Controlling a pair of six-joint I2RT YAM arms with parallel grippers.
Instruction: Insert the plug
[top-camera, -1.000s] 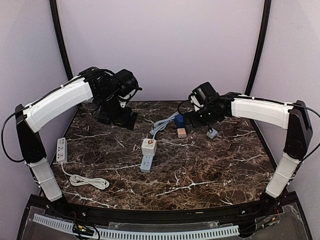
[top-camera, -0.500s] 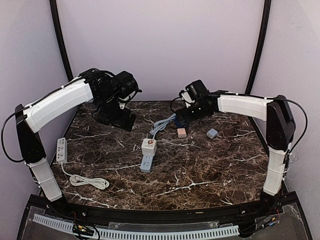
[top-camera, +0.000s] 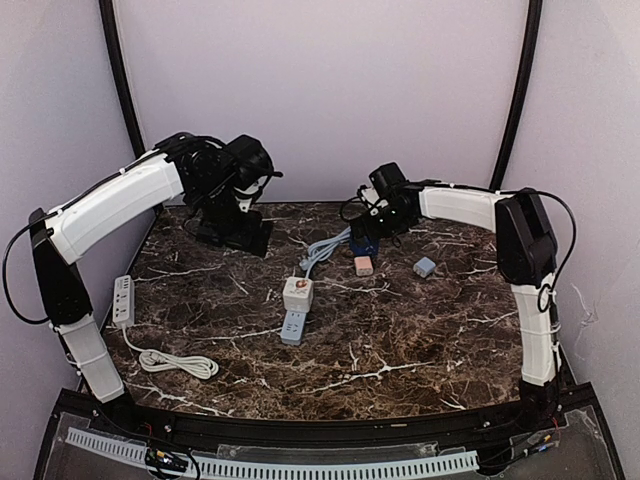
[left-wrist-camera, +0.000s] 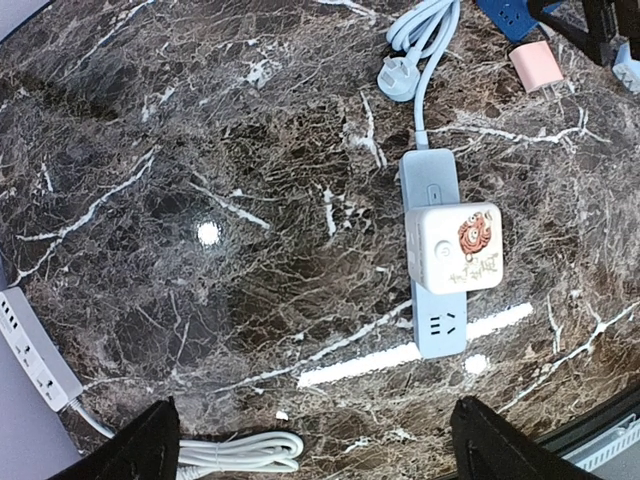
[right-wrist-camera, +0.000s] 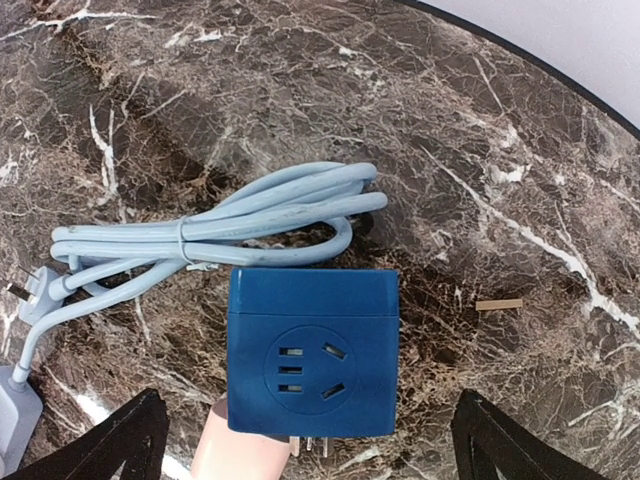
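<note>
A light blue power strip (top-camera: 293, 326) lies mid-table with a white cube adapter (top-camera: 298, 292) plugged on it; both show in the left wrist view, the strip (left-wrist-camera: 437, 322) and the adapter (left-wrist-camera: 458, 248). A dark blue cube socket adapter (right-wrist-camera: 312, 350) lies face-up directly below my open, empty right gripper (right-wrist-camera: 315, 452), its prongs pointing toward the camera. It also shows in the top view (top-camera: 359, 243). A pink plug (top-camera: 363, 264) touches its near side. My left gripper (top-camera: 236, 230) is open and empty, high over the back left.
A grey plug (top-camera: 425, 267) lies right of the pink one. The strip's bundled light blue cable (right-wrist-camera: 220, 230) lies behind the blue cube. A white power strip (top-camera: 124, 300) and its coiled cord (top-camera: 180, 362) lie at the left edge. A small wooden stick (right-wrist-camera: 498, 304) lies to the right.
My right gripper has swung left and back, from beside the grey plug to above the blue cube adapter. The left gripper has barely shifted.
</note>
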